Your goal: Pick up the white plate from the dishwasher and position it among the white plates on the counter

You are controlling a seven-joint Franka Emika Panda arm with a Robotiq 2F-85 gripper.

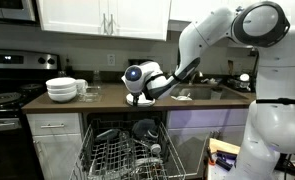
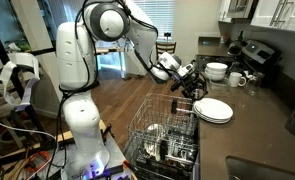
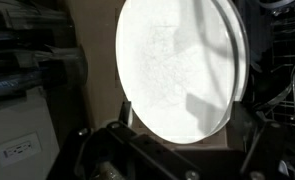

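The white plates [image 1: 140, 99] lie stacked on the dark brown counter [image 1: 102, 98]; they also show in an exterior view [image 2: 215, 110]. In the wrist view the top plate [image 3: 177, 65] fills the upper middle of the frame, with more rims along its right side. My gripper [image 1: 139, 88] hangs just over the stack, at its near edge [image 2: 196, 91]. Its fingers [image 3: 187, 135] stand wide apart on either side of the plate's lower rim, open and holding nothing. The dishwasher [image 1: 122, 150] stands open below, its wire rack [image 2: 167, 140] holding dark dishes.
A taller stack of white bowls [image 1: 62, 90] and mugs [image 1: 83, 88] stand further along the counter, also seen in an exterior view [image 2: 217, 71]. The black stove [image 1: 7, 100] is beyond them. A sink [image 1: 202, 93] lies on the other side. The dishwasher's dropped door blocks the floor below.
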